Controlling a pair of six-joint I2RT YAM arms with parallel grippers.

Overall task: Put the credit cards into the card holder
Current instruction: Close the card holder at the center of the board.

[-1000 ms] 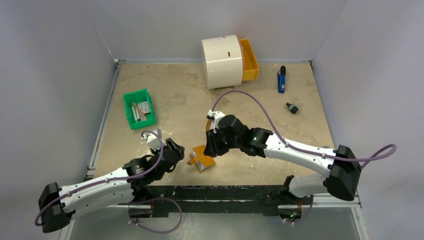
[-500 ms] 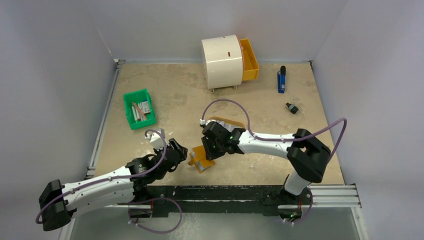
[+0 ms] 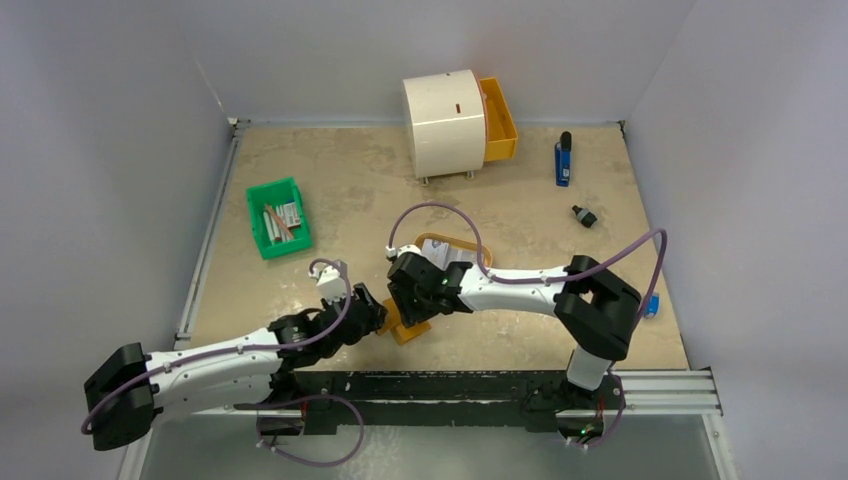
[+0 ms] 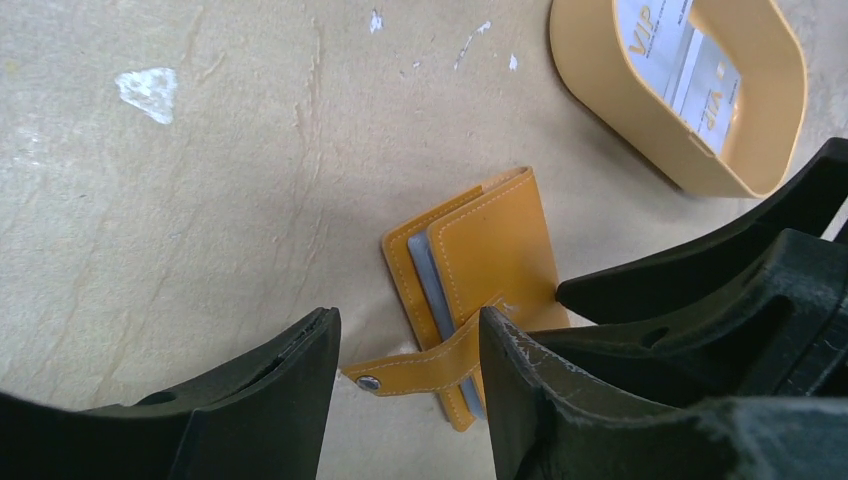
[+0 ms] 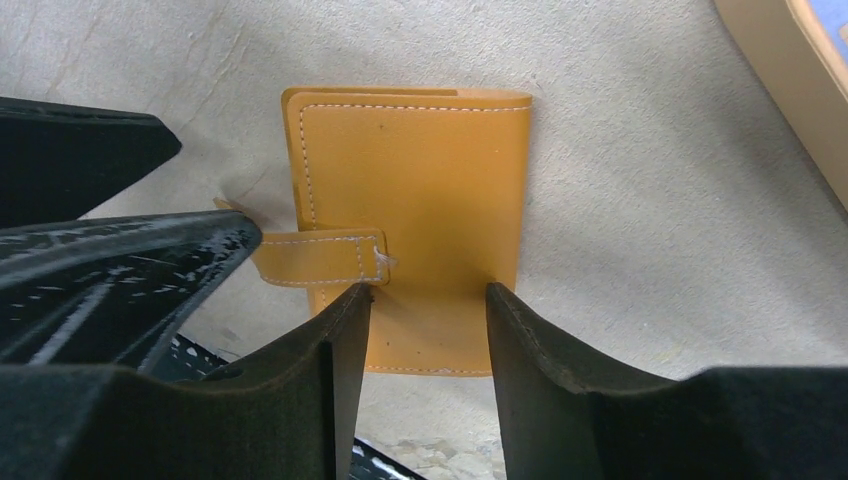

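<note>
- Beige table [image 3: 330,190], near edge: left gripper [image 4: 405,335] has crept in, jaws wide, astride the loose strap [image 4: 420,367].
- Card holder [image 4: 490,245] now lies folded; only the left wrist view shows a credit card [image 4: 428,280] inside.
- Right gripper [image 5: 428,300] has dropped over it, jaws apart, gripping nothing.
- Tray [image 4: 600,120] behind holds more credit cards [image 4: 675,60].

Bright, even, diffuse light — a faint shadow rims the card holder [image 5: 410,200], its stitching sharp — nearer surfaces look soft.
</note>
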